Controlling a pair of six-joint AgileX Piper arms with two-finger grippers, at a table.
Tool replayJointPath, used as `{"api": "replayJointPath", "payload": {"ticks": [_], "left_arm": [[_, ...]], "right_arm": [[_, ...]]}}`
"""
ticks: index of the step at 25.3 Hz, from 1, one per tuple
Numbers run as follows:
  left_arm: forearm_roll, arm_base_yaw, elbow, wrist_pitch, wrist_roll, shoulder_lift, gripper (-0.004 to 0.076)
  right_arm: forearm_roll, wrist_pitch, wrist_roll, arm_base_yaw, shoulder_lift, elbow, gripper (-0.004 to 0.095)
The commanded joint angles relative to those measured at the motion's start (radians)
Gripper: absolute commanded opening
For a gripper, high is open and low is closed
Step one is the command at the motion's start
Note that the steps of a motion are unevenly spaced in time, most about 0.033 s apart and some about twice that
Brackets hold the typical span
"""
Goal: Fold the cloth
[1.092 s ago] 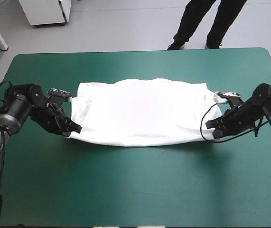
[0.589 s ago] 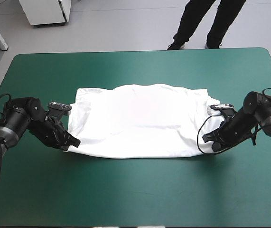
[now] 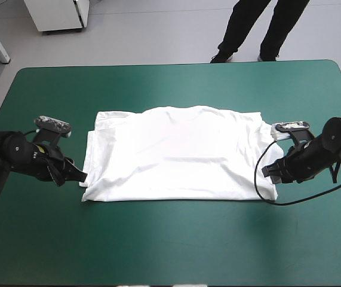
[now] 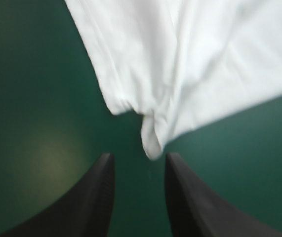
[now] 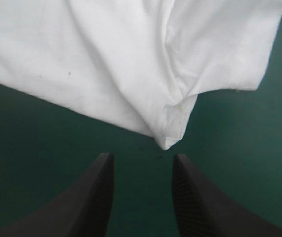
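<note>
The white T-shirt [image 3: 176, 155] lies flat on the table's middle as a wide folded rectangle, its long sides running left to right. My left gripper [image 3: 82, 177] is raised at the shirt's near left corner, open. In the left wrist view that gripper [image 4: 139, 159] has its fingers apart, and a rolled corner of the T-shirt [image 4: 195, 64] lies just ahead of the tips. My right gripper [image 3: 267, 170] hovers by the near right corner, also open. In the right wrist view the gripper [image 5: 143, 159] holds nothing; a pointed corner of the T-shirt [image 5: 131, 54] lies just beyond it.
The teal-green cover [image 3: 176, 245] shows on every side of the T-shirt, with the widest band toward the near edge. Narrower strips lie beyond both arms at the left and right edges.
Both grippers held the shirt's near corners earlier and drew them toward the near edge. Now both have let go and pulled back outward, the left one farther.
</note>
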Motion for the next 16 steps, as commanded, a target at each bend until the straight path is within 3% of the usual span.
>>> {"api": "replayJointPath", "payload": {"ticks": [1, 5, 9, 12, 16], "left_arm": [[0.016, -0.001, -0.116, -0.133, -0.021, -0.055, 0.0271], [0.03, -0.001, -0.19, -0.252, -0.077, 0.001, 0.0271], [0.037, -0.001, -0.192, -0.248, -0.083, 0.172, 0.0325], [0.037, -0.001, -0.192, -0.306, -0.103, 0.285, 0.0378], [0.031, 0.001, -0.192, -0.323, -0.104, 0.385, 0.0393]], "right_arm": [[-0.035, -0.043, 0.033, 0.002, -0.038, -0.076, 0.038], [-0.061, -0.072, 0.07, 0.002, -0.038, -0.163, 0.038], [-0.083, -0.069, 0.082, 0.002, -0.038, -0.244, 0.038], [-0.083, -0.074, 0.082, 0.002, -0.038, -0.251, 0.038], [-0.083, -0.075, 0.082, 0.002, -0.038, -0.251, 0.038]]}}
